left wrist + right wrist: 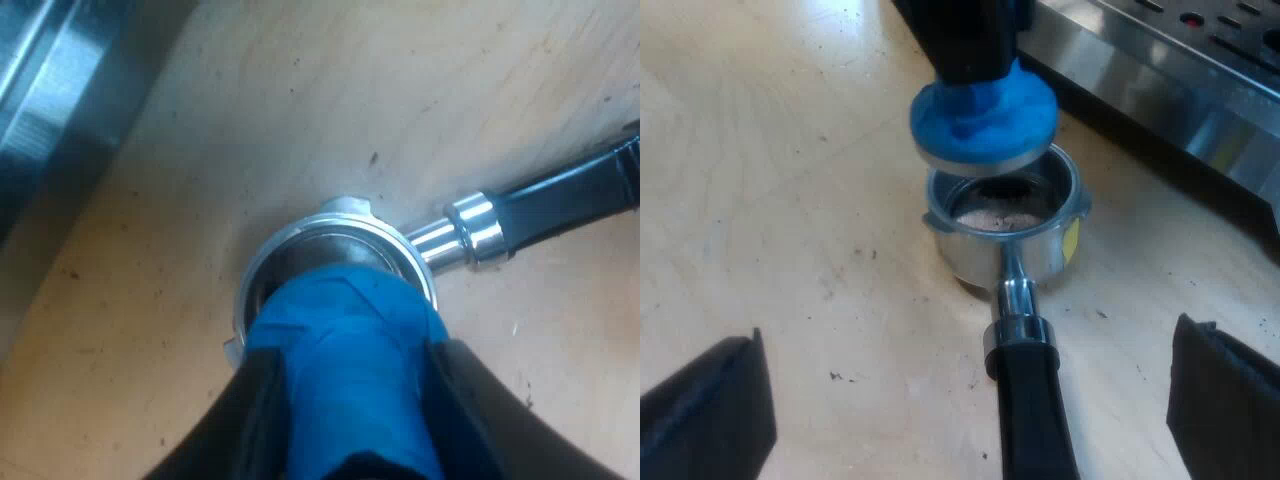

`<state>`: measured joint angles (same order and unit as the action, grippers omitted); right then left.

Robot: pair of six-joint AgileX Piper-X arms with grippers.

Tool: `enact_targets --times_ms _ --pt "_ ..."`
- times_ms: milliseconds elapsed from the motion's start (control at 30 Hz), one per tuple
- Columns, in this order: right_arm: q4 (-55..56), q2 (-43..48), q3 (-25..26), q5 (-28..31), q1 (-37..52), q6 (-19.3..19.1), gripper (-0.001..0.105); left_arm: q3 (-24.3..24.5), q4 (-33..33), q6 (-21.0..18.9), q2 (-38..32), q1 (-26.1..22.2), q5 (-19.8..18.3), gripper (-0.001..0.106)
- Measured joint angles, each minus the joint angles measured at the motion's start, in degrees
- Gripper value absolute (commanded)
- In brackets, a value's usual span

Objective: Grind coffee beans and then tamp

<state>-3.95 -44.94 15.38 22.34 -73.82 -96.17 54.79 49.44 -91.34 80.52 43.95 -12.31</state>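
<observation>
The left hand [345, 410] was closed on the blue tamper [345, 340], its two black fingers [250, 410] pressed to the tamper's sides; the tamper hung over the basket of the metal holder [1010, 250], its flat base just above the rim and slightly tilted, not down on the pale ground coffee [995, 217] inside; the holder stood on the wooden bench [790, 150], near the espresso machine [1180, 80]; its dark handle [1035, 420] lay along the bench between the fingers of the right hand [965, 400], which gaped wide and held nothing, its fingers well clear of the handle on either side.
</observation>
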Motion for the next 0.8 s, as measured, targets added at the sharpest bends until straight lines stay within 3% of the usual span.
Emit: enact_targets --times_ms 233,800 --pt "0.00 0.00 0.00 0.00 0.00 0.00 0.082 0.00 -1.19 0.00 0.00 0.00 -2.50 0.000" --pt "0.00 0.00 0.00 0.00 0.00 0.00 0.082 0.06 -1.61 0.00 3.93 0.00 -2.64 0.000"
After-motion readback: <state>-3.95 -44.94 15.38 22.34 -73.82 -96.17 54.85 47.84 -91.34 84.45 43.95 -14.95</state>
